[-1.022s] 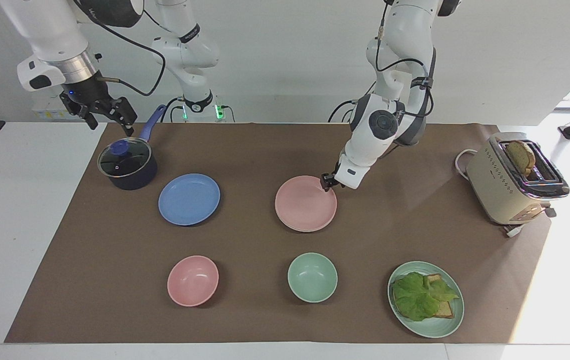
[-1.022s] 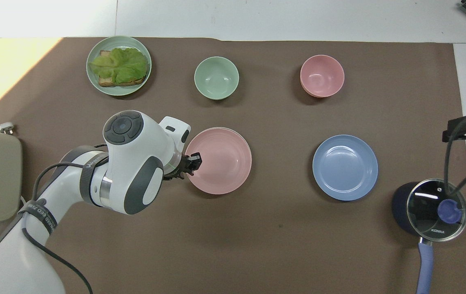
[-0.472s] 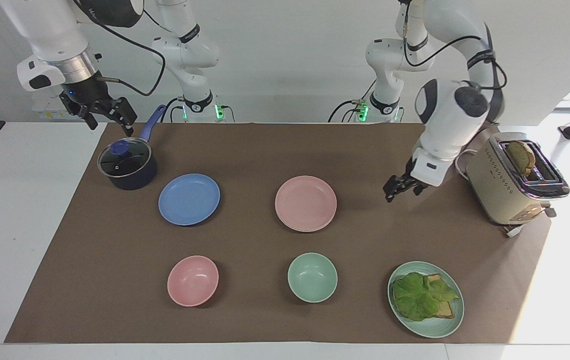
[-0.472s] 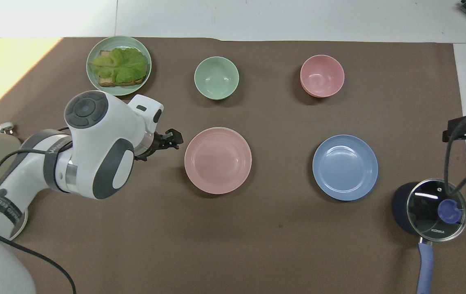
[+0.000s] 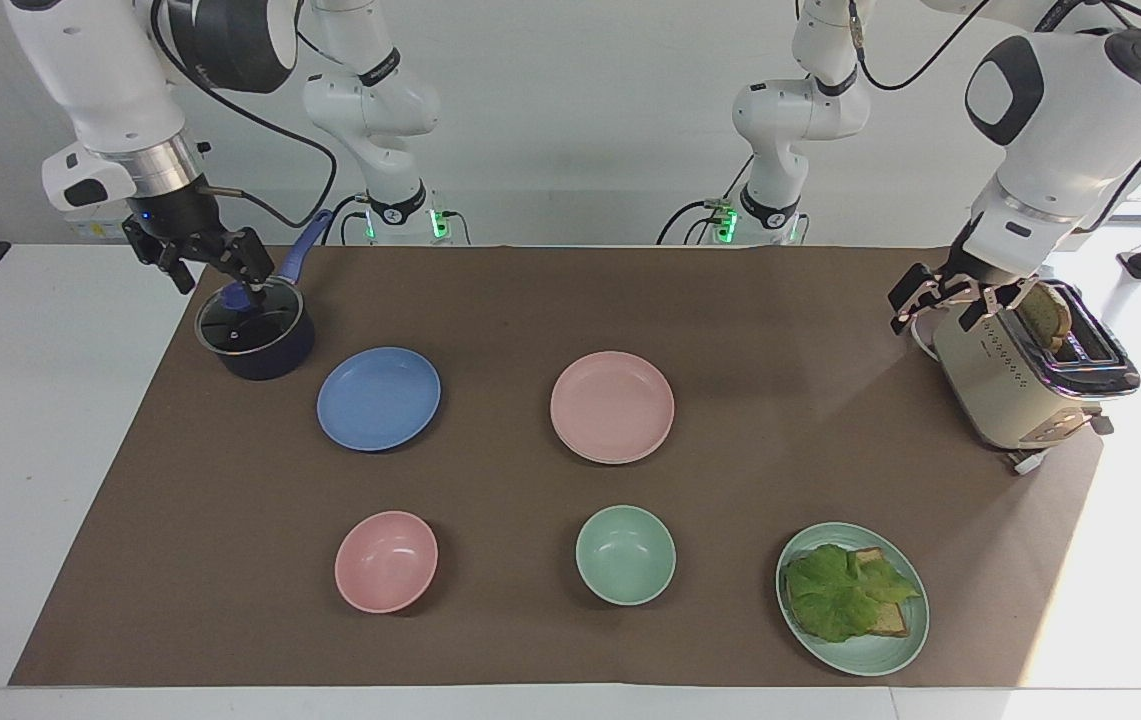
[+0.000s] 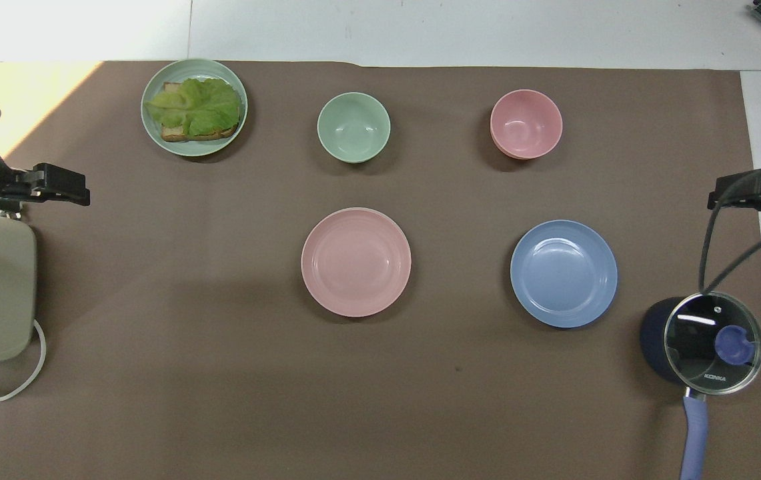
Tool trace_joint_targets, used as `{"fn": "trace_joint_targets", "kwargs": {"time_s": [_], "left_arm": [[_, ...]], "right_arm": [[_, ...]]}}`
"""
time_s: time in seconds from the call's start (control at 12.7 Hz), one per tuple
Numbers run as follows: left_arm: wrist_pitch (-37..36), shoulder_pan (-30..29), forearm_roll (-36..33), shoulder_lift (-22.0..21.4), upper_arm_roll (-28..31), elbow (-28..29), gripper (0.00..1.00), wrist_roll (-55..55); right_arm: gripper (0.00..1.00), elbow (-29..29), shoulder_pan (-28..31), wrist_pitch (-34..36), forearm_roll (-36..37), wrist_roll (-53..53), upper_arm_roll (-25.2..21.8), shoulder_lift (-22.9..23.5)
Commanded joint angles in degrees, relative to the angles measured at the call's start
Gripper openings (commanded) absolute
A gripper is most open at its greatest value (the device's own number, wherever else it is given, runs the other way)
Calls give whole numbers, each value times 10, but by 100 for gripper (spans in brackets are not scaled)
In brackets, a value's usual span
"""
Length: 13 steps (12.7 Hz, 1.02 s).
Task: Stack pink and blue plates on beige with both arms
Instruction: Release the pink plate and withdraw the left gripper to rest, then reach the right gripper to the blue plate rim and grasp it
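Withdrawn from the pink plate [image 5: 612, 406], whose rim it was touching a second ago, the left gripper [image 5: 942, 297] is now hanging empty and spread open over the toaster [image 5: 1028, 362] at its own end of the table. Nearest the robots at the other end, the right gripper [image 5: 204, 260] is hovering open over the lidded saucepan [image 5: 254, 328], having dipped slightly lower.

By my reading, the blue plate [image 5: 379, 398] is the step now in hand, and it falls to the right arm. It should be taking the thin rim at the edge nearest it, lifting level, then centring before letting go.

That plate is lying flat on the brown mat, beside the saucepan. Between the two arms, the pink plate is sitting with a paler rim peeping beneath it, probably the beige plate. Both look shallow, glossy and equal in size.
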State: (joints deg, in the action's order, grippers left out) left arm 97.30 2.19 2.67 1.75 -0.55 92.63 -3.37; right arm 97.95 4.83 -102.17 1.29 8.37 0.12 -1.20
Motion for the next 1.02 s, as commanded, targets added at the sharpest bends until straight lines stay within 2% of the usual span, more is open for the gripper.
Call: {"fn": "trace_joint_targets", "kwargs": {"time_s": [0.0,0.24,0.47,0.79,0.94], "left_arm": [[-27,-2,-13,-27,-5,-7,100,5],[-27,-3,-12,-29,-5,-7,100,3],[-27,-3,-12,-29,-5,-6,100,3],[-27,-3,-12,-29,-5,-6,100,3],[-27,-3,-12,-29,-5,-6,100,3]], "right_arm": [[100,34,4,-54,2,-7,2,22],[100,78,-1,-128,2,-10,2,67],[100,149,-6,-215,2,-10,2,76],[100,194,-10,-248,2,-8,4,94],[100,254,-16,-324,1,-13,4,96]]}}
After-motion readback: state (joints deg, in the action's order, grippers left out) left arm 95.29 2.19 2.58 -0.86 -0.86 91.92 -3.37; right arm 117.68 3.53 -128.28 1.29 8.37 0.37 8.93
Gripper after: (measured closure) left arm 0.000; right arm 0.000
